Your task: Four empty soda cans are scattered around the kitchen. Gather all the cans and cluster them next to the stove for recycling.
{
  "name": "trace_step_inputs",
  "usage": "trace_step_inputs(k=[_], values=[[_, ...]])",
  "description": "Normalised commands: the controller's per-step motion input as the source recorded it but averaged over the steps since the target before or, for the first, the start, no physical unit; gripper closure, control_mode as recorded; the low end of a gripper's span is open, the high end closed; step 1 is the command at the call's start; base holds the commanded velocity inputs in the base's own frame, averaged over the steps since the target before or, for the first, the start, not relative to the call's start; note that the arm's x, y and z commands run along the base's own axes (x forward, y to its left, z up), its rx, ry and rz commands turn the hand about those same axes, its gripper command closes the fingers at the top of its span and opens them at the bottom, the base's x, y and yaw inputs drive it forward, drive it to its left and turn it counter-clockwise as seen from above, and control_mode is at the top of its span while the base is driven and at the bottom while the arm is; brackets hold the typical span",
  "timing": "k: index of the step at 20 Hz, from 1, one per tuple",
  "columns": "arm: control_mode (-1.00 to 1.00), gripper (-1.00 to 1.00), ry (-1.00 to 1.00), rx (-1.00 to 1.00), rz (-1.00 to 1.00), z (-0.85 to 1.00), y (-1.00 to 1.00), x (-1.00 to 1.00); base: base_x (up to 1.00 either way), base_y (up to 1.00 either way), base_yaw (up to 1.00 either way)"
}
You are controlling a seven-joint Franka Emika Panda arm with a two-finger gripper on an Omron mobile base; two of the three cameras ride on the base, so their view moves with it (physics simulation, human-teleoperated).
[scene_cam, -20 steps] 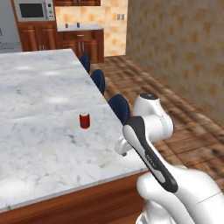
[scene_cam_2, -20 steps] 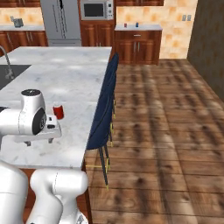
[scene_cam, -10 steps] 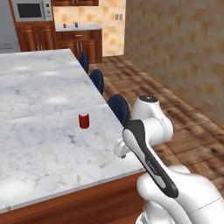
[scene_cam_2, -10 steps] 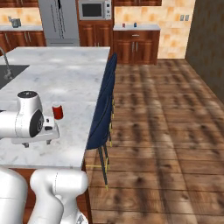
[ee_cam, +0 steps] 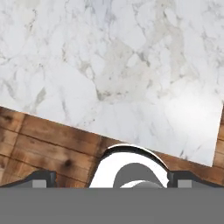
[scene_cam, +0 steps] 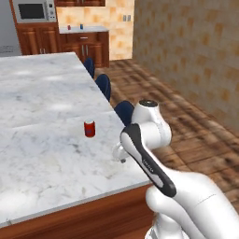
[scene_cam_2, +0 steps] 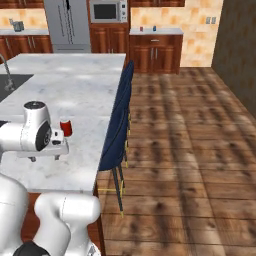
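The soda can (scene_cam: 89, 129), a red one, stands upright on the marble island counter (scene_cam: 42, 107), well in from the edge that faces the stools. In the left base view it sits up and to the left of the gripper (scene_cam: 119, 153), apart from it with bare marble between them; in the right base view the same can (scene_cam_2: 66, 128) shows just past the arm's big white joint, near the hand (scene_cam_2: 46, 151) but not touching it.

The pincer hangs low over the counter near its edge, and its jaws are spread wide with nothing between them. In the hand view the 2 dark fingertips (ee_cam: 40, 179) sit far apart at the bottom corners, looking down on marble and, below the counter's edge, a strip of wood plank floor (ee_cam: 39, 144).

From the left base camera the fingers themselves are mostly hidden behind the arm's own links (only a small pale bit of the hand pokes out), so their spacing is hard to judge there. On the far back counter (scene_cam_2: 156, 31) 2 tiny shapes, 1 red (scene_cam_2: 141, 28) and 1 blue (scene_cam_2: 154, 28), may be further cans, though they are too small to be sure. 3 dark blue stool backs (scene_cam: 103, 86) line the island's side, partly cut off by the counter edge. A sink (scene_cam_2: 11, 84) is cropped at the left of the right base view.
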Motion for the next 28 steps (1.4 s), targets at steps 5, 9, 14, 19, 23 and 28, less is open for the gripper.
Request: trace_step_inputs(k=[5, 9, 14, 19, 23, 28], values=[[-1.00, -1.00, 0.22, -0.04, -0.04, 0.24, 0.01, 1.00, 0.00, 0.00, 0.00], [-1.00, -1.00, 0.06, 0.01, 0.19, -0.03, -0.45, 1.00, 0.00, 0.00, 0.00], [-1.00, -1.00, 0.00, -0.02, -0.02, -0.09, 0.04, 1.00, 0.00, 0.00, 0.00], [-1.00, -1.00, 0.05, -0.02, -0.01, 0.12, 0.49, 0.95, 0.00, 0.00, 0.00], [-1.00, -1.00, 0.11, -0.01, 0.00, 0.12, 0.59, 0.77, 0.00, 0.00, 0.00], [-1.00, -1.00, 0.03, -0.09, 0.00, 0.01, 0.42, 0.64, 0.00, 0.00, 0.00]])
